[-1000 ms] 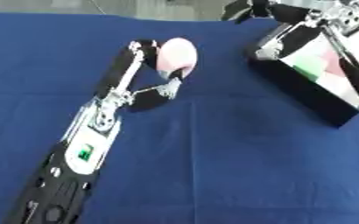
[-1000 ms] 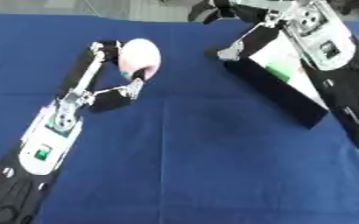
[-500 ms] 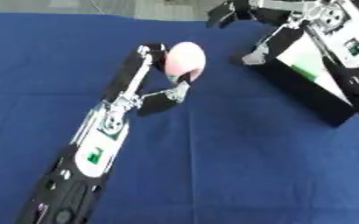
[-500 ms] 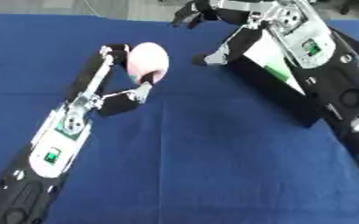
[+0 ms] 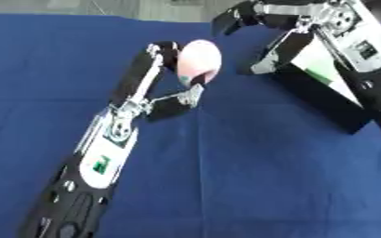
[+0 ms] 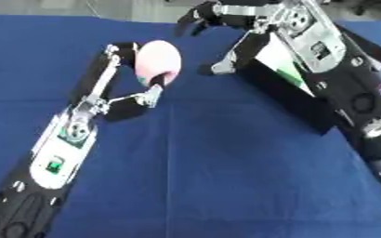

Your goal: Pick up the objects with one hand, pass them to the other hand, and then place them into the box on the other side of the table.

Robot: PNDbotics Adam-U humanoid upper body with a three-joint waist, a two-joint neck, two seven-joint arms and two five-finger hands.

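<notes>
Your left hand reaches in from the lower left across the blue tablecloth, its arm stretched up toward the middle of the table. Its fingers run up the left side of a pale pink egg-shaped ball and curl over it, while the thumb presses in from below on the right, so the ball is pinched between them. The ball is clear of the cloth.

Your right hand comes in from the upper right and sits at the far edge of the table, just beyond and to the right of the ball. Its fingers are spread and bent downward like a claw, and nothing is held in them. 1 fingertip points down close to the right side of the ball, with a small gap of blue cloth between them.

The black box lies on the right side of the table, partly behind your right arm. Its open side shows a white inside with a bit of green. The ball is to the left of the box, near its closest corner and apart from it.
</notes>
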